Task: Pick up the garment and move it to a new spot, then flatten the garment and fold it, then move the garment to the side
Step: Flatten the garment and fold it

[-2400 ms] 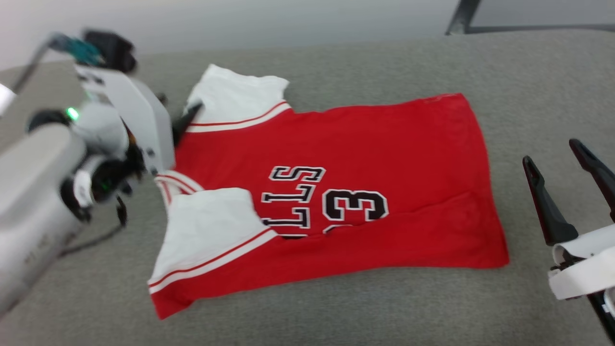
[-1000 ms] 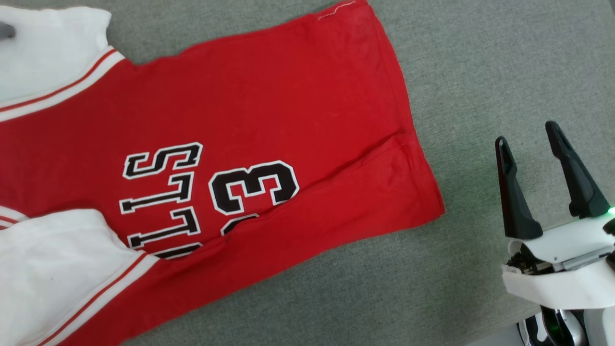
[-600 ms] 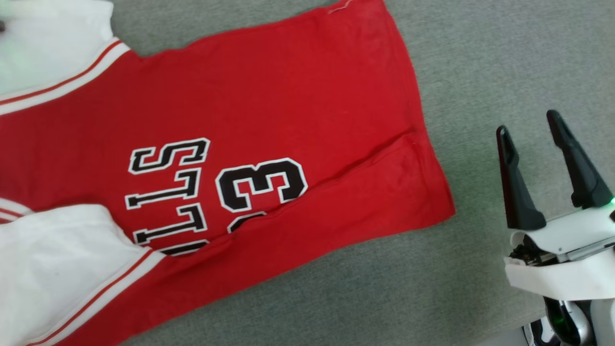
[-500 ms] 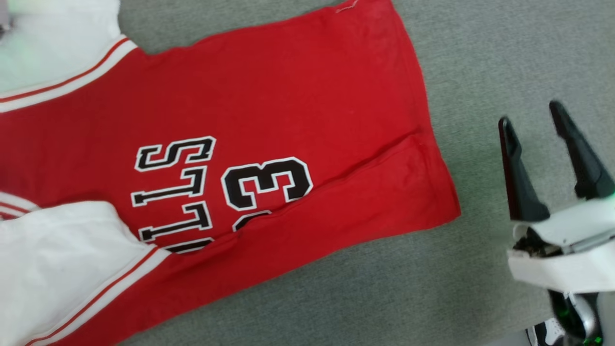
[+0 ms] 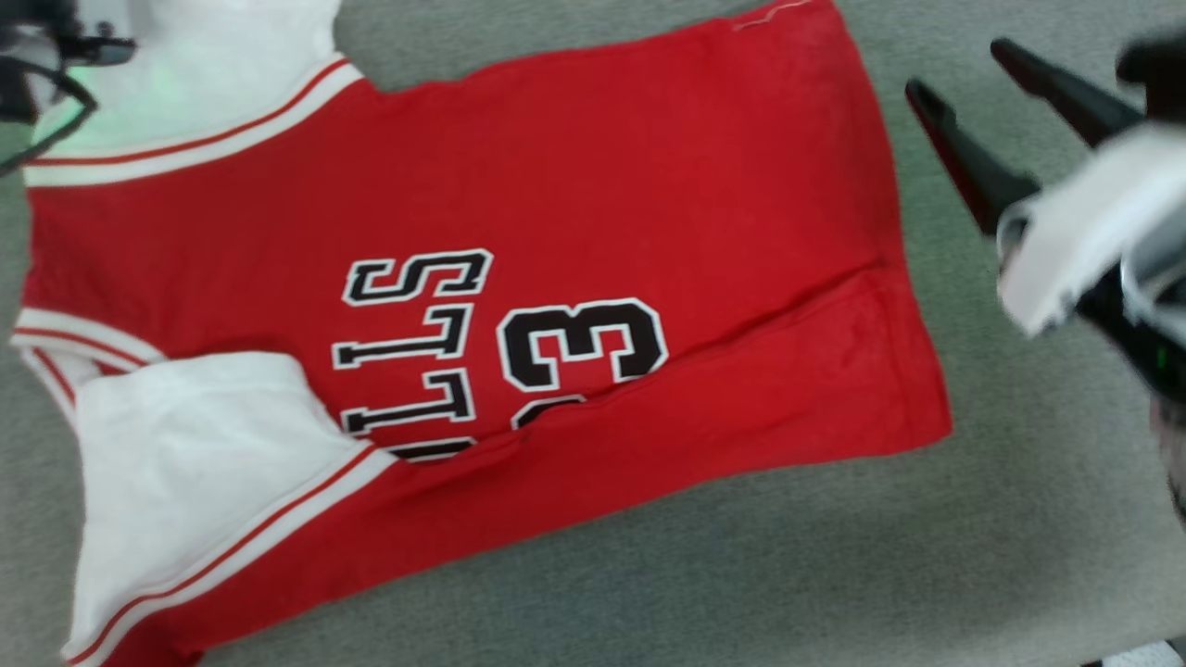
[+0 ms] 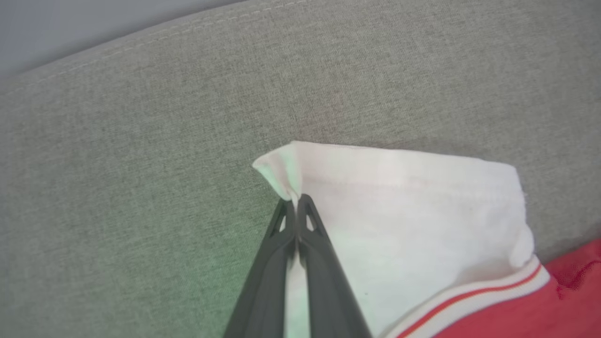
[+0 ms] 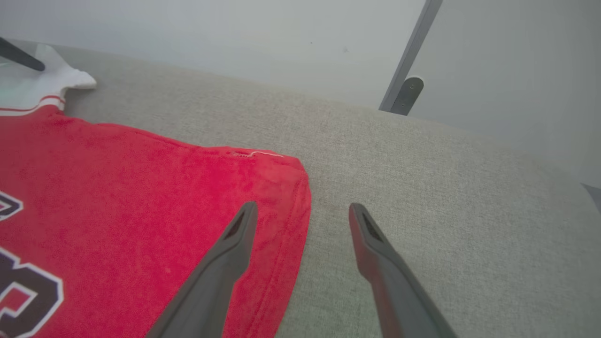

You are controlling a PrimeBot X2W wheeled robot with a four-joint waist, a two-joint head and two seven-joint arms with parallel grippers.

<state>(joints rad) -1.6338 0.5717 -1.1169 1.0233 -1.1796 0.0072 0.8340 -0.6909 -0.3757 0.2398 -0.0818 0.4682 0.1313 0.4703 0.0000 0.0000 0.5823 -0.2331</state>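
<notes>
left end effector (image 6: 296, 199) is pinching the corner of the white sleeve (image 6: 399, 211). right end effector (image 7: 303, 206) is spread, with nothing between its fingers. garment (image 5: 556, 185) lies flat on the grey cushion (image 5: 927, 574), long axis running sleeve-to-hem from one arm to the other, so right's nearer the far hem corner.

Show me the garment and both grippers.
garment (image 5: 649, 185), head view, red body.
left gripper (image 6: 296, 199), left wrist view, between fingertips pinching the garment.
right gripper (image 7: 303, 205), right wrist view, between open fingertips.
</notes>
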